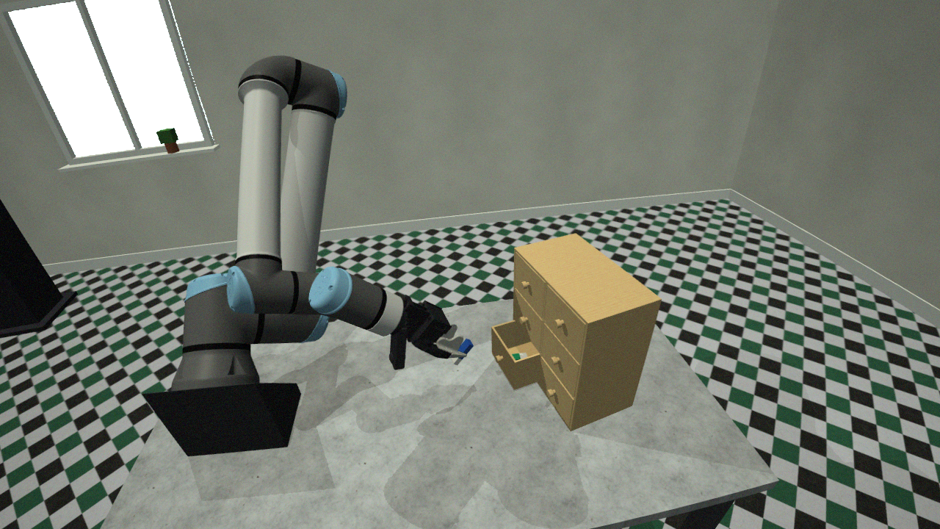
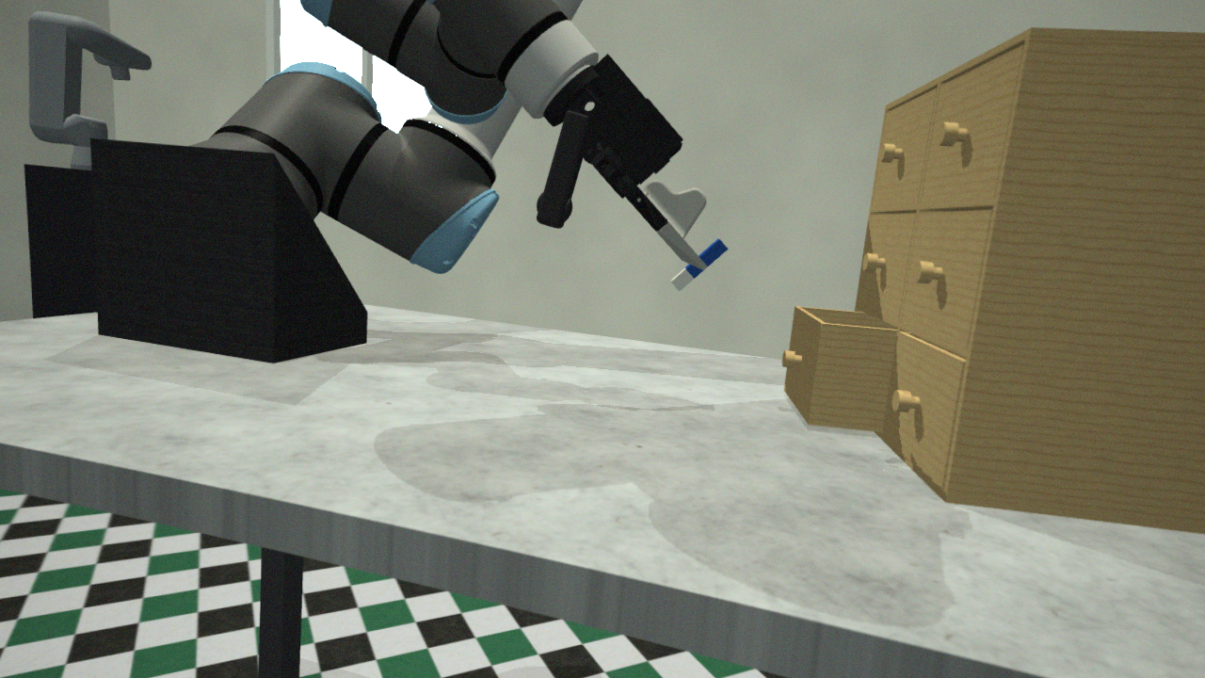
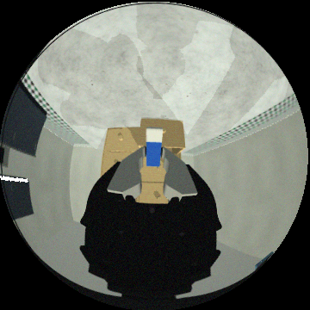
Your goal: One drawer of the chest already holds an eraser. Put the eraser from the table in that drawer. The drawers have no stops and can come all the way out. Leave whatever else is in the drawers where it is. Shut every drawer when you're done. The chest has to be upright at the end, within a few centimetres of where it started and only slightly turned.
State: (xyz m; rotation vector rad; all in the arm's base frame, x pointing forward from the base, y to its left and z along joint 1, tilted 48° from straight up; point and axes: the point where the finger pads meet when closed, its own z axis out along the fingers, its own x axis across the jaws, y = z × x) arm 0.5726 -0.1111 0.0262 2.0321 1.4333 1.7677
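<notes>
My gripper (image 1: 463, 353) (image 2: 700, 265) (image 3: 153, 147) is shut on a blue and white eraser (image 1: 465, 346) (image 2: 714, 250) (image 3: 153, 158). It holds the eraser tilted, blue end up, in the air in front of the chest and short of the open drawer. The wooden chest (image 1: 614, 355) (image 2: 1086, 278) (image 3: 121, 139) stands upright. Its bottom drawer (image 1: 526, 376) (image 2: 855, 371) (image 3: 164, 134) in the far column is pulled out. A green and white eraser (image 1: 517, 355) lies inside that drawer in the top view. The other drawers look shut.
The chest and the robot's black base (image 1: 226, 421) (image 2: 184, 252) stand on a grey marbled table (image 1: 368, 473) (image 2: 506, 472). Round knobs stick out from the drawer fronts towards the arm. The shut lower drawer front (image 2: 931, 421) is beside the open drawer.
</notes>
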